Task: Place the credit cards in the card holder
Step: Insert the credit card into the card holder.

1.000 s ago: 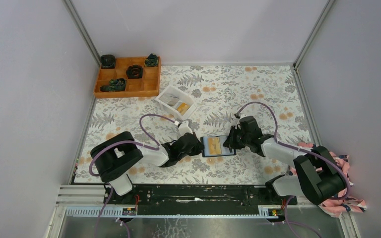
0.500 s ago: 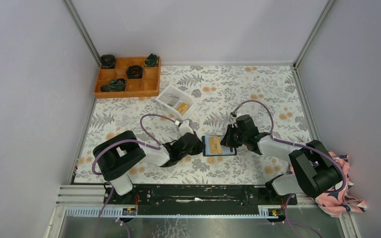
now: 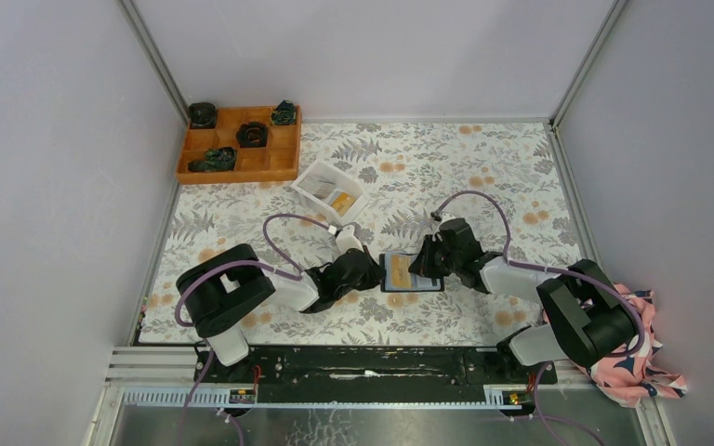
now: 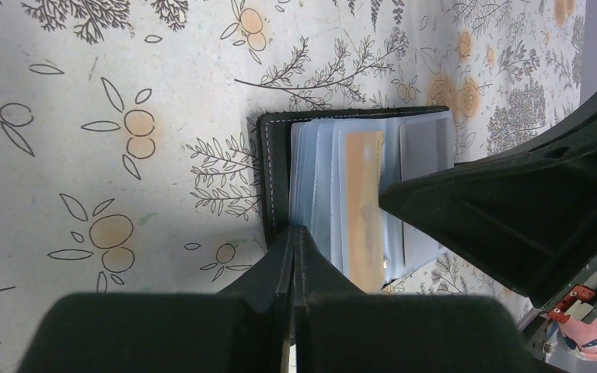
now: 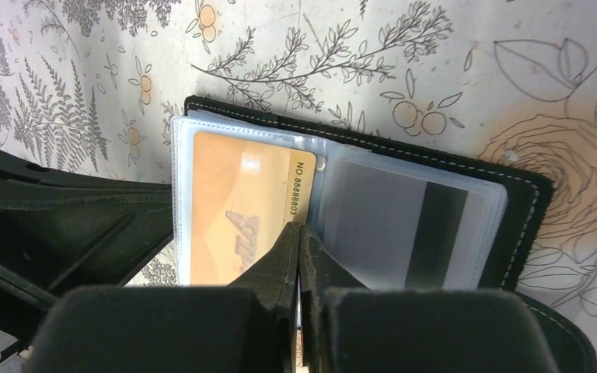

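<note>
The card holder lies open on the flowered table, black rim around clear sleeves. An orange-yellow credit card sits in the left sleeve and a whitish-grey one in the right sleeve. My right gripper is shut, its tip resting on the holder's middle at the orange card's inner edge. My left gripper is also shut, its tip pressed on the sleeves beside the holder's black edge. In the top view, the two grippers meet the holder from either side, left gripper and right gripper.
A white tray behind the holder holds another orange card and a pale one. An orange compartmented box with dark items stands at the back left. A pink cloth lies by the right arm's base.
My right gripper has slid left over the open holder, from its right half to its middle. The left gripper and the holder have stayed put.
</note>
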You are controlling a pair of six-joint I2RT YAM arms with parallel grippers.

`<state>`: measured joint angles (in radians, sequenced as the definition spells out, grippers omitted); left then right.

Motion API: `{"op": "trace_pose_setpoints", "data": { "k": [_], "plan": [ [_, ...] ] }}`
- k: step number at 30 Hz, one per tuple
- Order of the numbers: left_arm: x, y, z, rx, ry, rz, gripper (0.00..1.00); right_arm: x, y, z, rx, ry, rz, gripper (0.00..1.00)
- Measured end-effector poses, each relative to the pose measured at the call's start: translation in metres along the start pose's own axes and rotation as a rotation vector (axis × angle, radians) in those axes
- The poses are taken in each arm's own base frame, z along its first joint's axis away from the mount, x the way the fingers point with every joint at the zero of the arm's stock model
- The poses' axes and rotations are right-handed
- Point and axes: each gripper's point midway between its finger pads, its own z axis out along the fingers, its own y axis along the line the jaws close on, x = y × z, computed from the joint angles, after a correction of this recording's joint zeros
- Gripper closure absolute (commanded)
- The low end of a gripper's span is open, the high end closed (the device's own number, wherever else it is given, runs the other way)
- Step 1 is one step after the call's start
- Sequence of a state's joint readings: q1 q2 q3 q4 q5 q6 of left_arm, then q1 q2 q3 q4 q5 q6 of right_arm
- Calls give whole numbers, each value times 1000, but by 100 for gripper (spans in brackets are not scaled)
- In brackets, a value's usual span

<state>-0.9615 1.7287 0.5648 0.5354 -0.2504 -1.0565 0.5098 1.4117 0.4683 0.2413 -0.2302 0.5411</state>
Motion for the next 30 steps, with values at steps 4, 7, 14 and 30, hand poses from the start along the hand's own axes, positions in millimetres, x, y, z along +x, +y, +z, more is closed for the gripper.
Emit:
{"op": "trace_pose_setpoints", "data": {
  "k": [4, 7, 14, 30],
  "plan": [
    [0, 0, 0, 1, 0, -1, 100, 3, 3, 1, -12, 3, 6, 100],
    [0, 0, 0, 1, 0, 0, 100, 3, 5, 1, -19, 3, 10, 99],
    [-2, -4, 3, 18, -10, -7, 100, 4, 17, -3, -55, 7, 8, 95],
    [-3, -5, 4, 28, -17, -13, 100, -12, 0, -42, 94, -102, -37, 55]
  ]
}}
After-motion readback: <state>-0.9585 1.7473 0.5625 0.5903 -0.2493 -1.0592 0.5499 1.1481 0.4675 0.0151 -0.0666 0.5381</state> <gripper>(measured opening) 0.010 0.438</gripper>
